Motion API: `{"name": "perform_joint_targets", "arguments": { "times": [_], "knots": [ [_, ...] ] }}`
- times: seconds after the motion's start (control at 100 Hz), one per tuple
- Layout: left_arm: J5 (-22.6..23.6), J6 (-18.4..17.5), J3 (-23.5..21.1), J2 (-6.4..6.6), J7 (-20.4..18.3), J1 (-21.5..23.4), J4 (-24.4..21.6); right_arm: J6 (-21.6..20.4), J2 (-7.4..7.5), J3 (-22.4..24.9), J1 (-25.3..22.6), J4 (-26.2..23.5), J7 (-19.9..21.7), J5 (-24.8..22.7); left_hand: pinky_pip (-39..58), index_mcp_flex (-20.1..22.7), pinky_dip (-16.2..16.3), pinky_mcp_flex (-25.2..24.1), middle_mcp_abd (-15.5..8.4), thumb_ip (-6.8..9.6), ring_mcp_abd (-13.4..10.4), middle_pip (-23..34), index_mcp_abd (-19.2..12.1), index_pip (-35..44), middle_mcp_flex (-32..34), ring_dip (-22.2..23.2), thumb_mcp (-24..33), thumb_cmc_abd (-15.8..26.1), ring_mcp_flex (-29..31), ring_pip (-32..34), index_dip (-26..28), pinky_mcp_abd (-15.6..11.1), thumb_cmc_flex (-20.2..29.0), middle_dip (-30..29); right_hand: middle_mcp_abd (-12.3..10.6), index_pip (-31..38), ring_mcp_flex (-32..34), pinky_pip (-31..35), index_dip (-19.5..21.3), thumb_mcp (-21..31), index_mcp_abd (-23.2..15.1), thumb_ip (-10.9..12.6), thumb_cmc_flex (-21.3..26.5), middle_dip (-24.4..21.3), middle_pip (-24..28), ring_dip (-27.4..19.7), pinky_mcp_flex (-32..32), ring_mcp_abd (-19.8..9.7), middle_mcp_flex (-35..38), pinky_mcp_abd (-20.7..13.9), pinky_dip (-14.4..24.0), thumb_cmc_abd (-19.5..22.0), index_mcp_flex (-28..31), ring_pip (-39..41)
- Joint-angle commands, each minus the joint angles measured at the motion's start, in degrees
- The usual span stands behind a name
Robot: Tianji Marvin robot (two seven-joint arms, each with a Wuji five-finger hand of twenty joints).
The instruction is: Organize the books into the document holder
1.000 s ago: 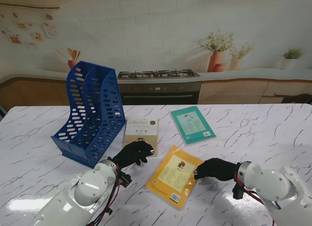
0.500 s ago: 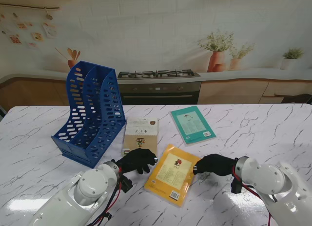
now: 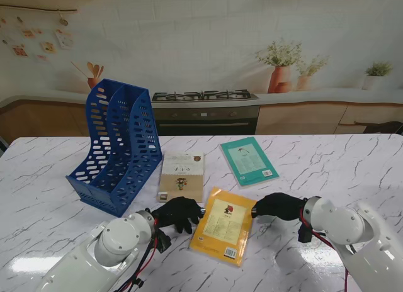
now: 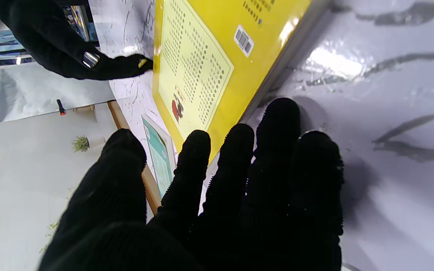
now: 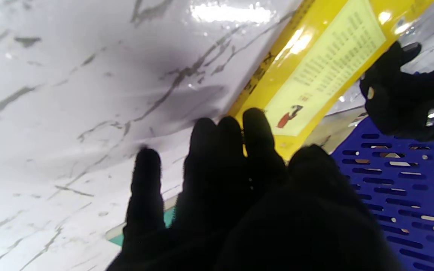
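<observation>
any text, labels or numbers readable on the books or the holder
Nothing can be read for certain.
yellow book: a printed panel and a barcode sticker, all too small or blurred.
cream book: dark title characters, not legible.
teal book: a pale panel and a small label, unreadable.
blue document holder: no text visible.

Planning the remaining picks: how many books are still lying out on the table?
3, all flat on the table. The yellow book lies nearest me, between both hands. The beige book lies beside the blue document holder. The teal book lies farther right. The holder's slots look empty.
</observation>
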Motion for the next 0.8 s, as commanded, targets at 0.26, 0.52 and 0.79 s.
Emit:
{"name": "perform_joint_targets", "arguments": {
  "times": [0.26,0.52,0.79],
  "knots": [
    [-3.7,-2.8,1.9,0.02,-3.1,-0.1,1.0,2.0,-0.59,-1.1,0.7,3.5,-0.2,0.1,6.2,2.4,-1.2,4.2,-0.2,0.58,2.9,2.0,-0.1,2.0,3.2,-0.1,-3.3,3.2,4.0,3.5,1.6,2.0,2.5,0.8,-0.4,1.6,-8.4,-2.4,0.3,3.6,-5.1,1.6,-2.4,0.0,-0.3,-1.8,-3.4,3.0,-5.7,2.4,-2.2,-1.7,-4.4,-5.4],
    [-4.1,-2.7,1.5,0.33,-3.9,0.8,-0.5,1.8,-0.73,-0.5,0.8,3.4,-0.9,0.0,7.1,3.1,-2.1,5.7,0.2,0.75,2.2,2.2,0.1,1.8,3.7,-0.1,-4.3,3.8,5.3,4.6,1.5,2.1,2.7,0.8,-2.6,4.8,-10.4,-2.9,-1.7,9.7,-6.6,1.0,-6.7,0.4,0.9,-1.3,-4.2,0.9,-7.3,3.0,-2.6,-3.8,-6.4,-4.4],
    [-2.0,-2.4,-2.0,-0.01,0.1,4.0,-4.2,5.0,-2.59,3.1,-3.3,-1.7,-9.7,-2.5,6.7,2.3,-2.3,2.9,-1.2,1.00,3.1,1.4,-0.3,-2.5,2.7,-0.2,-5.4,3.3,2.7,4.3,-0.8,2.1,2.3,0.6,-0.6,9.3,0.7,4.7,1.4,14.3,-8.0,0.7,-14.9,4.7,4.2,4.3,2.7,6.3,1.9,8.7,6.2,-12.9,-0.2,1.5]
  ]
}}
